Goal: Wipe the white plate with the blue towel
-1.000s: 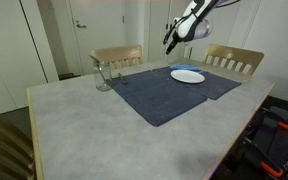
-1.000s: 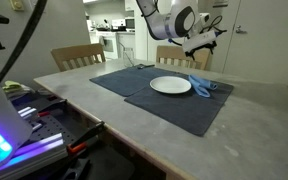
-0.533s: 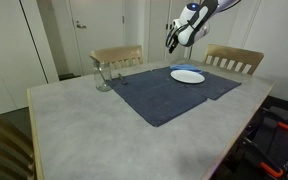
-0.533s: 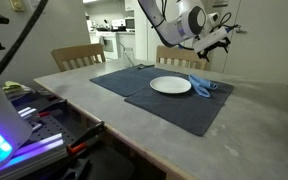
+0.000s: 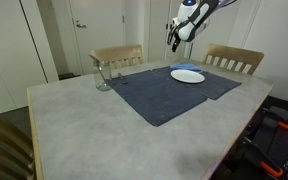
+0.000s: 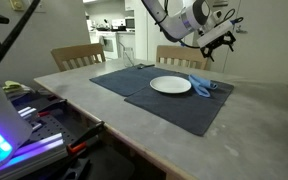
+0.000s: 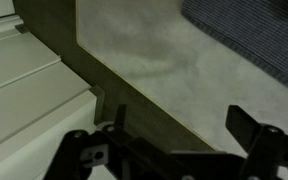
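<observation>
Two wooden chairs [image 5: 117,55] at far side of wide table [image 5: 84,120], top pale, mottled, smooth. White doors [image 5: 84,30] behind. Dark woven mat [image 6: 174,100] flat on top. On it round glossy white plate [image 6: 170,86] and, just beside, crumpled blue towel [image 6: 203,85]. Clear glass [image 5: 102,76] near mat's corner. High above, well apart from plate, gripper [image 6: 217,47], spread wide, holding nothing.

You're working in what looks like a home dining room doubling as a test space. In both exterior views a pale, stone-look table [image 5: 74,125] carries a dark placemat [image 5: 164,98], with wooden chairs [image 5: 117,56] tucked in along its far side. White panelled doors [image 5: 89,25] stand behind. In an exterior view, lit electronics [image 6: 4,135] sit near left, and a bright kitchen-like room [image 6: 114,30] opens far behind.
</observation>
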Available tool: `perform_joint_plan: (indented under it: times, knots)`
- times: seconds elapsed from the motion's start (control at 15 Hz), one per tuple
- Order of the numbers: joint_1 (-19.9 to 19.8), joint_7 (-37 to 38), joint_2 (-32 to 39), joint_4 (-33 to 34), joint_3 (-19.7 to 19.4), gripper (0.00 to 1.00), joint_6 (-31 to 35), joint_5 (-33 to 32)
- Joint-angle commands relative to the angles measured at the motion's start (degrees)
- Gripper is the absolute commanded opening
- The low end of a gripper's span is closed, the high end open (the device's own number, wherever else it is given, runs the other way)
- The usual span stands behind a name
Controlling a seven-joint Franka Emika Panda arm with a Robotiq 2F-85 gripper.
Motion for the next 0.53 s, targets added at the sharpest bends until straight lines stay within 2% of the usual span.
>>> perform_joint_plan:
  times: [0.0, 0.33, 0.47]
  knots:
    - [-2.54, -4.56, 1.04, 7.02, 3.42, 1.0, -11.89, -2.85]
    - [-9.07, -18.63, 2.08, 13.38, 13.65, 1.0, -27.51, 1.08]
    - [-10.62, -21.97, 2.97, 16.36, 14.9, 1.0, -33.76, 2.8]
